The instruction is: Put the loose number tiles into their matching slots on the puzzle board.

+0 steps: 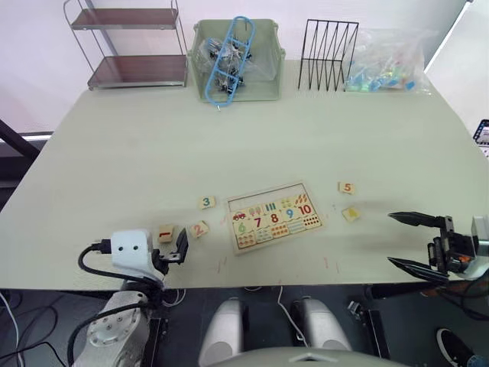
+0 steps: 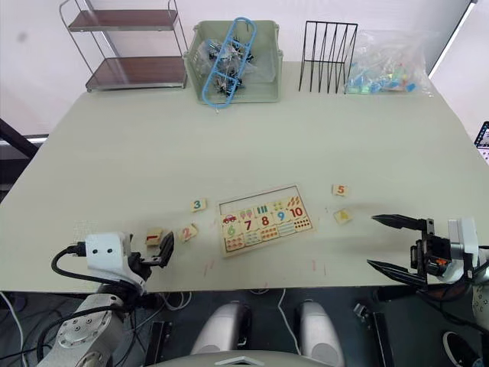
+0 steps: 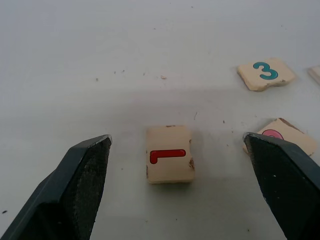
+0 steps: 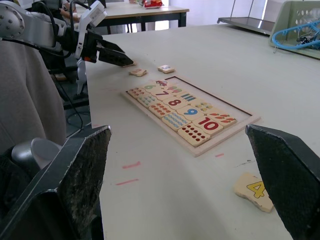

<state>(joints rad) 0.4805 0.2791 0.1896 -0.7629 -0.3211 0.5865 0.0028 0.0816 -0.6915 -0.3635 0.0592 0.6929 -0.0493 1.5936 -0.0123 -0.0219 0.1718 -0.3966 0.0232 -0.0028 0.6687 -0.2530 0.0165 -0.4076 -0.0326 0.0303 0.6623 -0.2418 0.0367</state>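
Observation:
The puzzle board point(image 1: 273, 216) lies flat near the table's front middle, and its far row of slots point(image 1: 266, 196) is bare. To the board's left lie the loose number tiles green 3 point(image 1: 206, 202), orange 2 point(image 1: 199, 228) and red 1 point(image 1: 166, 233). Orange 5 point(image 1: 347, 187) and yellow 4 point(image 1: 351, 214) lie to its right. My left gripper point(image 1: 178, 248) is open low over the table, just on the near side of the red 1 point(image 3: 170, 154), which lies ahead between its fingers, untouched. My right gripper point(image 1: 391, 239) is open and empty, right of the 4 point(image 4: 255, 190).
Along the far edge stand a wire shelf point(image 1: 134, 46), a green basket point(image 1: 237, 61) of clips with a blue piece, a black wire rack point(image 1: 328, 44) and a clear bag point(image 1: 390, 65) of small parts. The table's front edge runs just behind both grippers.

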